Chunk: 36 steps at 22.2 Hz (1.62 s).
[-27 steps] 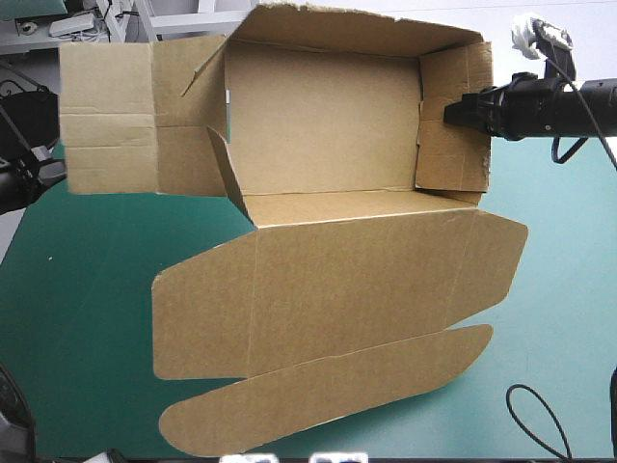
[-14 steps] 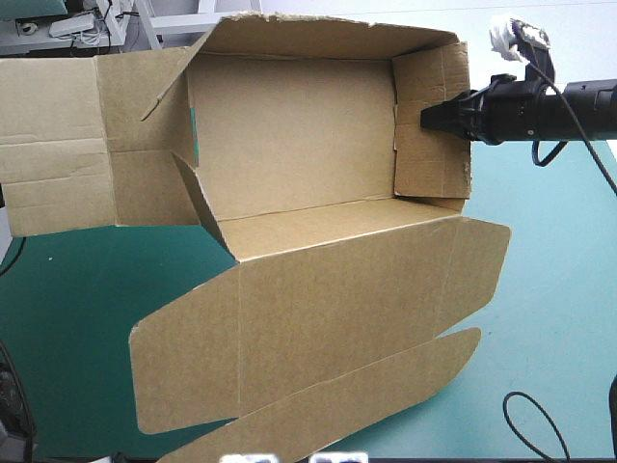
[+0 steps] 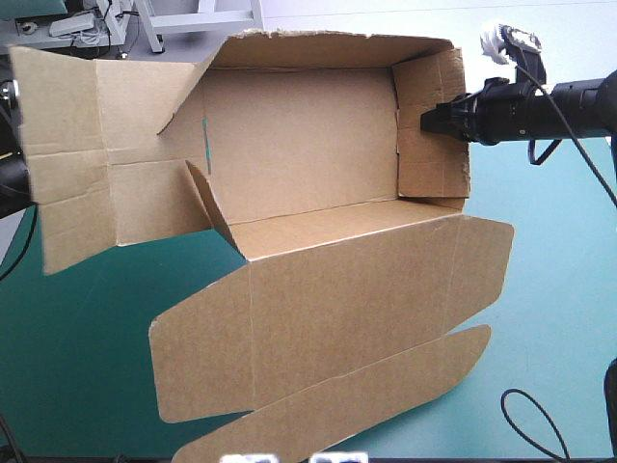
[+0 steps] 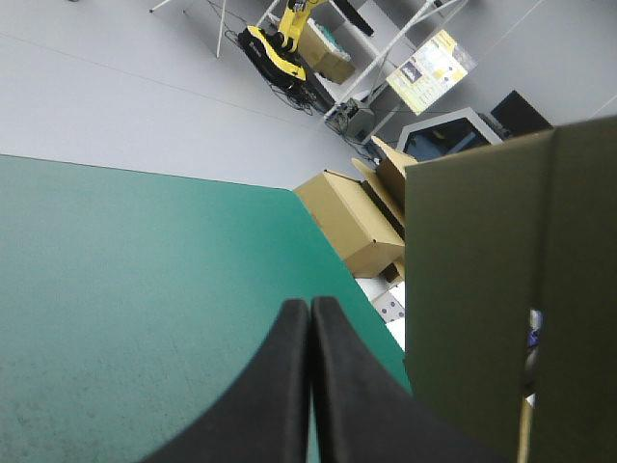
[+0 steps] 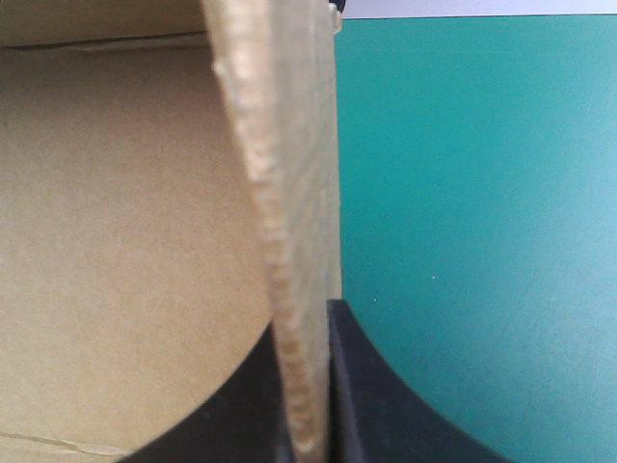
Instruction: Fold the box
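**Item:** box (image 3: 299,164), a cut sheet of brown corrugated board, partly formed. It rests on the teal-green table cover (image 3: 87,328) with its floor tipped up toward the camera.

**Right gripper** (image 3: 431,120): at the box's right end, black fingers clamped on the raised right end wall (image 3: 431,159), the board's edge pinched between them.

**Left gripper** (image 4: 310,304): beside the box's left end panel (image 3: 77,164), fingers pressed together on nothing.

**Step, as judged:** raising the left end.
- The right grip should hold firm as an anchor.
- The left gripper pushes the spread panel up from behind with shut fingers.
- It should swing the panel up outside the small standing corner flap (image 3: 214,198) without skewing the far wall.

**Contents:** the tray cavity holds nothing. The lid (image 3: 337,309) and its rounded tuck flap (image 3: 347,405) lie open on the box's near side.
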Available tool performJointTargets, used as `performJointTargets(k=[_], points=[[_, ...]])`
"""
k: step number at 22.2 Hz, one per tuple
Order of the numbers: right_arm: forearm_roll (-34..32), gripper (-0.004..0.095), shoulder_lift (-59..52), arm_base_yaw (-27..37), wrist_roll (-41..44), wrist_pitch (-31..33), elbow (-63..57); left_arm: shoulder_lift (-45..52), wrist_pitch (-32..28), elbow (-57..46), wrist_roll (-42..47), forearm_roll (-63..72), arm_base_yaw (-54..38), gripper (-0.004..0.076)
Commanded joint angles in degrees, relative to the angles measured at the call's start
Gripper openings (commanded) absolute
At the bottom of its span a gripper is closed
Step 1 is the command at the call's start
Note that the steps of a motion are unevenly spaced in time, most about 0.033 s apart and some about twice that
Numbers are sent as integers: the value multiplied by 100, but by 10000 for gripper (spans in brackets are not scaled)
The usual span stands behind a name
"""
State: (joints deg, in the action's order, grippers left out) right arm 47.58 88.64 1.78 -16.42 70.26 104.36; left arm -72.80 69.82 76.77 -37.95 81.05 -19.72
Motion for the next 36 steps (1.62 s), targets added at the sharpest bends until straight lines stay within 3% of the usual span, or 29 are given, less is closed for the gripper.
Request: performJointTargets(k=[1, 11, 26, 36], points=[[467, -16, -106, 0, 122, -454, 140, 420, 415, 146, -15, 386, 29, -9], [505, -16, 217, -28, 111, -733, 140, 684, 415, 146, 60, 385, 29, -9], [172, -16, 683, -987, 117, -1584, 140, 684, 415, 146, 100, 134, 267, -9], [70, -14, 725, -1023, 166, -1585, 140, 684, 410, 146, 75, -516, 628, -1]])
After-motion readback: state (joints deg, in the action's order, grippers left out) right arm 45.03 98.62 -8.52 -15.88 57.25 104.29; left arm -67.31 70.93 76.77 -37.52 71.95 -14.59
